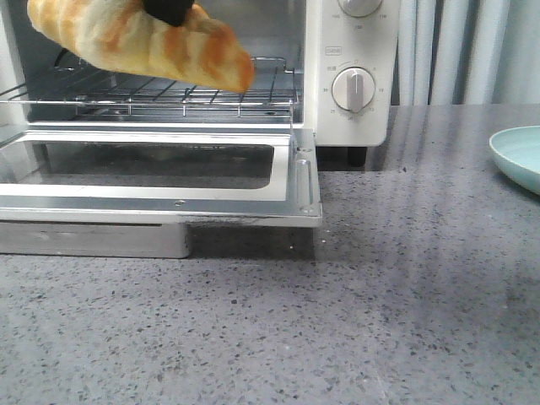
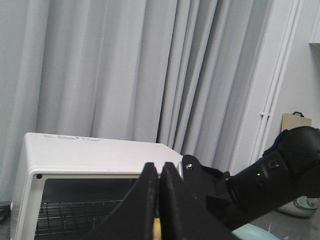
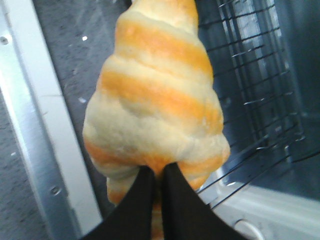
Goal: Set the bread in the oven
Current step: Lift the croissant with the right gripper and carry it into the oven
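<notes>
The bread, golden-orange with cream stripes, hangs tilted in front of the open oven, just above its wire rack and over the lowered glass door. My right gripper is shut on it from above. The right wrist view shows my right gripper pinching the bread around its middle, with the rack beside it. My left gripper is shut and holds nothing I can see. It is raised and faces the oven from a distance. It is out of the front view.
A pale green plate lies on the grey speckled counter at the right edge. A metal tray sits under the open door. The oven's dial knobs are on its right panel. Grey curtains hang behind. The right arm crosses the left wrist view.
</notes>
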Controlling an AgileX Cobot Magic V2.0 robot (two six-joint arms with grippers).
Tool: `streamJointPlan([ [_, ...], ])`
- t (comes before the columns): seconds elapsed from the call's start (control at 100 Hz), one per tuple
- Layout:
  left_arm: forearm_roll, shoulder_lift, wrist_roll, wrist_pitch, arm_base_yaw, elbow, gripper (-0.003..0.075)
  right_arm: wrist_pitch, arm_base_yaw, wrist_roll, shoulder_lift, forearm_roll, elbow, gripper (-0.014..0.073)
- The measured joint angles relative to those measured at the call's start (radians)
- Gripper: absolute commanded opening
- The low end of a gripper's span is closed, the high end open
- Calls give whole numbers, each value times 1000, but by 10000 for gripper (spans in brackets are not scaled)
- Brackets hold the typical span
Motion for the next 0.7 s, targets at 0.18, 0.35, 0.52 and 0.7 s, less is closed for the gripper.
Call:
streamJointPlan([
  [0.18,0,0,0,0,0,0,-21,-47,0,0,70,-158,-9,-69],
  [0.35,0,0,0,0,0,0,-21,-74,-22,-5,109,-227,-9,-69],
  [0.52,0,0,0,0,0,0,-22,-87,-68,-5,121,-246,-11,-69],
  [0.7,0,0,0,0,0,0,-21,-106,-95,-5,121,-254,-11,52],
])
